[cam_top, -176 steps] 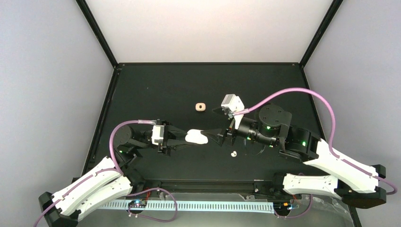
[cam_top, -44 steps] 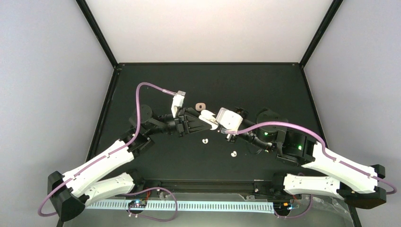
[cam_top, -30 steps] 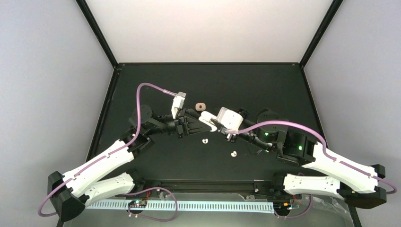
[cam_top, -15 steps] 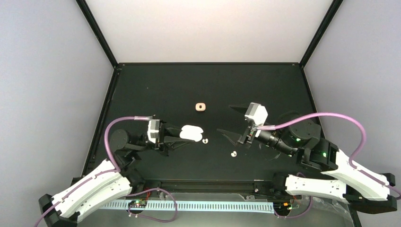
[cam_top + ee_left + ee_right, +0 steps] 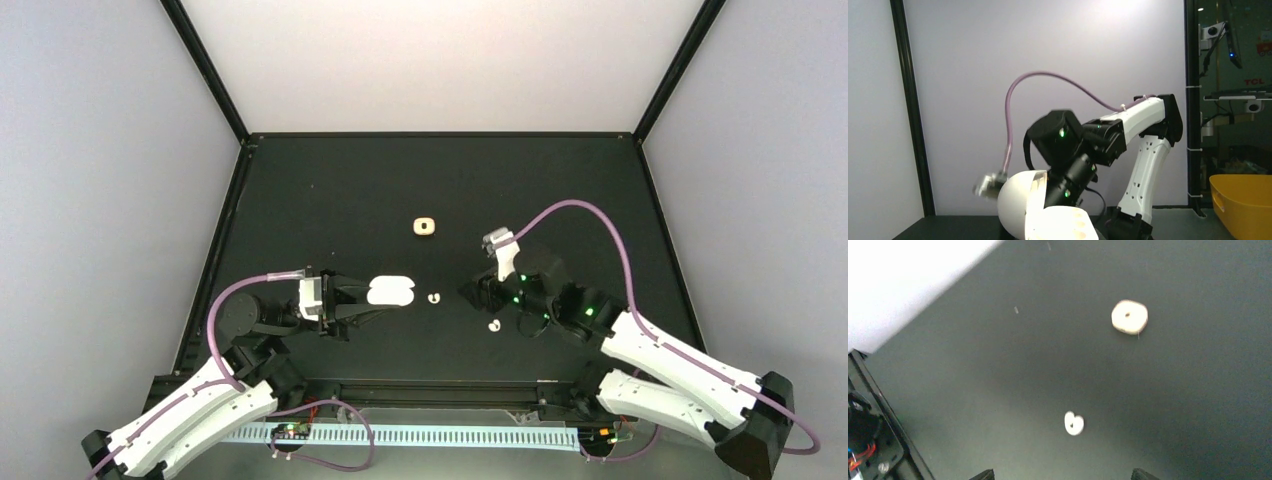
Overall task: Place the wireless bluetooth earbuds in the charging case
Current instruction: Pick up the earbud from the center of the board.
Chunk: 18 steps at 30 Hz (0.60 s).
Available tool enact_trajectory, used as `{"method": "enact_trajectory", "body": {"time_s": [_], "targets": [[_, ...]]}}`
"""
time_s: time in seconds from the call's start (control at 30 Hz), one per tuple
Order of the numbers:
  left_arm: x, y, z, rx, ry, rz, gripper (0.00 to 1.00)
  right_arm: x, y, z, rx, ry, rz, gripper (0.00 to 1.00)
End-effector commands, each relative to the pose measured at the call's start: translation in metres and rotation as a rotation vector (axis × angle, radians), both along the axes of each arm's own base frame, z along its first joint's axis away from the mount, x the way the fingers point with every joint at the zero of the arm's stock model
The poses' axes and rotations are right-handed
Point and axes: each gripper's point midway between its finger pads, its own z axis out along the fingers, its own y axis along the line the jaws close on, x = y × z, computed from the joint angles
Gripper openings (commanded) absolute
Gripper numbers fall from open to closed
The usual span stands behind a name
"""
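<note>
My left gripper (image 5: 372, 297) is shut on the white charging case (image 5: 392, 291) and holds it low over the table, left of centre. In the left wrist view the case (image 5: 1048, 215) stands open, lid up on the left, with wells showing in its base. One tiny curled white earbud (image 5: 433, 297) lies just right of the case. A second earbud (image 5: 494, 325) lies nearer the front. My right gripper (image 5: 468, 292) is open and empty, pointing left at the first earbud (image 5: 1074, 423), which lies ahead between its spread tips. No stemmed earbuds show.
A small tan square piece with a hole (image 5: 426, 227) lies behind the earbuds, and also shows in the right wrist view (image 5: 1129, 316). The black table's raised rim (image 5: 240, 160) runs along the left and back. A yellow bin (image 5: 1248, 200) stands beyond the table.
Both arms came apart from a raised meeting near mid-table and dropped low. The left drew the case back left. The right gripper opened and moved down toward the earbud, which newly lies beside the case.
</note>
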Motion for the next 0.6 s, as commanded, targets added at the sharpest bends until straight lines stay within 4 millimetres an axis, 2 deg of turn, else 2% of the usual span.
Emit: {"method": "enact_trajectory", "body": {"time_s": [0.0, 0.17, 0.27, 0.33, 0.43, 0.57], "targets": [[-0.003, 0.007, 0.002, -0.038, -0.023, 0.014, 0.02, -0.012, -0.016, -0.068, -0.006, 0.245, -0.108, 0.69], [-0.001, 0.005, -0.004, -0.024, -0.01, 0.014, 0.01, -0.015, -0.036, -0.125, -0.083, 0.389, -0.224, 0.66], [-0.001, 0.005, -0.007, -0.016, -0.002, 0.015, 0.02, -0.017, -0.037, -0.145, -0.062, 0.457, -0.232, 0.62], [-0.002, 0.006, -0.008, -0.015, -0.003, 0.017, 0.02, -0.016, -0.016, -0.137, -0.013, 0.435, -0.13, 0.58], [-0.003, 0.006, -0.008, -0.018, -0.007, 0.013, 0.01, -0.001, 0.014, -0.12, 0.013, 0.373, -0.041, 0.57], [-0.004, 0.006, -0.008, -0.008, -0.008, 0.009, 0.02, 0.023, 0.043, -0.128, -0.032, 0.371, -0.006, 0.58]]}}
